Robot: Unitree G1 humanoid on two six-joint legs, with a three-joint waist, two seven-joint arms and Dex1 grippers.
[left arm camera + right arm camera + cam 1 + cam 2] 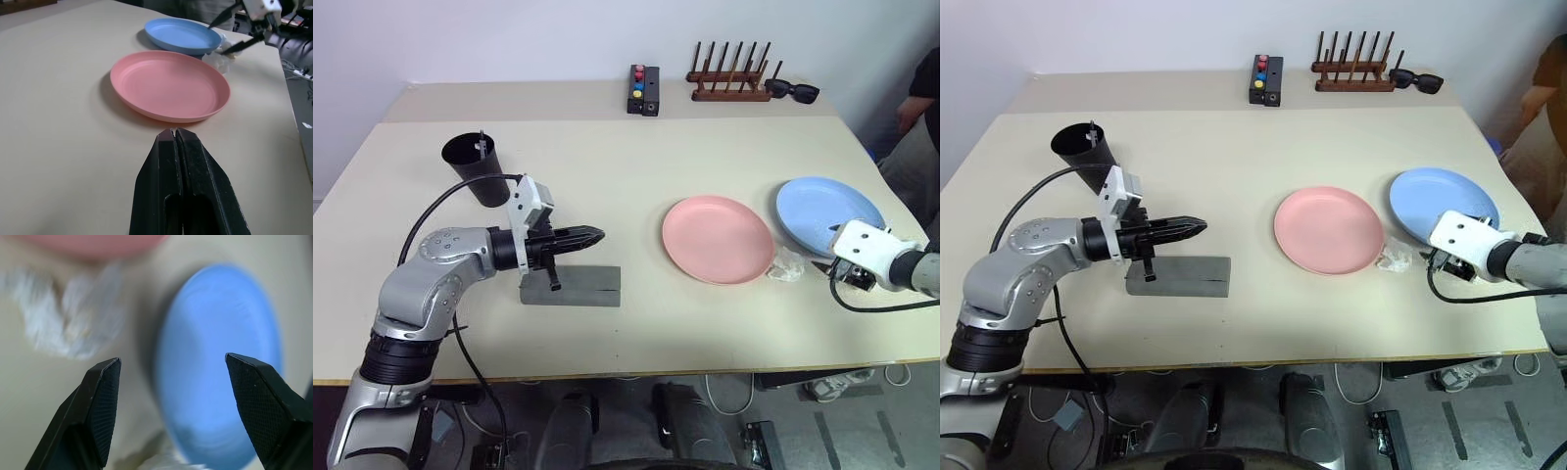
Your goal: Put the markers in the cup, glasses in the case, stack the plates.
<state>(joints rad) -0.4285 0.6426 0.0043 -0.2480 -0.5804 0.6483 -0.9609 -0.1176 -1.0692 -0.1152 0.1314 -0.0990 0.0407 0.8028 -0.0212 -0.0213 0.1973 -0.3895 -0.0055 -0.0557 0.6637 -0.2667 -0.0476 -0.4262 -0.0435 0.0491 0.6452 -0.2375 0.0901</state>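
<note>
Plates (pixel 829 214) sitting unstacked near tabletop's right edge.
Right gripper (pixel 171 382) jaws gaping, empty; left gripper (pixel 176 134) clenched; shallow rim risking slip.

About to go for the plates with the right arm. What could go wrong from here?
1. The crumpled clear wrapper lies between the pink plate and the blue plate; the open right gripper might catch it along with the rim.
2. The blue plate sits near the table's right edge, so a nudge could push it off.
3. The left gripper, jaws shut, hovers over the grey case and could knock it.
</note>
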